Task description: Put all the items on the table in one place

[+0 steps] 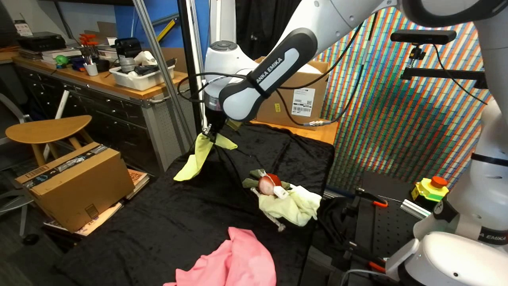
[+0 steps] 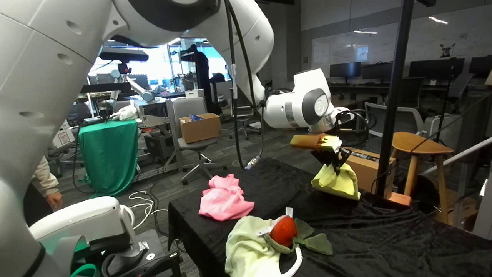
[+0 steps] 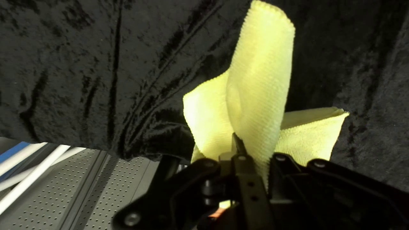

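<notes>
Several items lie on the black-covered table [image 1: 151,238]. My gripper [image 3: 254,156] is shut on a yellow cloth [image 3: 262,64], which hangs in folds from the fingertips above the table's far part. In both exterior views the yellow cloth [image 1: 198,159] droops low; whether it touches the table I cannot tell. A pink cloth [image 2: 225,200] lies crumpled on its own near an edge. Apart from it, a whitish pale-green cloth [image 2: 251,246], a red-and-green object [image 2: 283,231] with a white tag, and a white tube loop [image 2: 296,261] sit bunched together, touching.
A metal post [image 1: 154,51] and a dark upright rise beside the table near the gripper. Cardboard boxes [image 1: 79,184] and a wooden stool [image 1: 47,129] stand beyond that edge. Another box [image 1: 291,95] is behind the arm. A cable [image 1: 341,111] hangs loosely along the arm.
</notes>
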`<state>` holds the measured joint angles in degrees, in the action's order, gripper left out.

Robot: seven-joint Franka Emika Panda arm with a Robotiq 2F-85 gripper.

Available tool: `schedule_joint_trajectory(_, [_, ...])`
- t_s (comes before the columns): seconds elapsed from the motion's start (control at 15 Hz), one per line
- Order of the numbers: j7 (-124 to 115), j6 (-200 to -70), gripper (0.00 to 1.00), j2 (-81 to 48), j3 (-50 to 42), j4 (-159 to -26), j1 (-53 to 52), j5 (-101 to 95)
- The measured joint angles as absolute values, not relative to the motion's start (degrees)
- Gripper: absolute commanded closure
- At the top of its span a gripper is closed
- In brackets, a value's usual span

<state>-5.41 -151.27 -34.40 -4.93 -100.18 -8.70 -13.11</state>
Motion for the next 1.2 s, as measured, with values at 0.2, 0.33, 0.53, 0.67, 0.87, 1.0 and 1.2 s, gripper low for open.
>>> schedule_joint_trajectory(0.2, [-3.4,-155.3,0.95,-27.1,-4.9,-108.9,-6.6,-13.2])
schedule_joint_trajectory(0.33, [-1.8,-157.4,0.95,-21.8,-4.8,-114.6,-5.2,-13.2])
schedule_joint_trajectory(0.53, [2.3,-158.5,0.95,-12.8,-4.1,-123.0,-3.0,-12.9])
schedule_joint_trajectory(0.67, [6.0,-158.2,0.95,-6.6,-3.2,-127.9,-1.7,-11.8])
schedule_joint_trajectory(0.87, [13.6,-154.6,0.96,2.9,-2.1,-134.8,-1.0,-7.6])
schedule_joint_trajectory(1.0, [18.2,-149.8,0.96,8.6,-1.8,-138.5,-1.2,-5.7])
schedule_joint_trajectory(1.2, [22.4,-143.2,0.96,15.7,-1.9,-143.2,-1.4,-5.5])
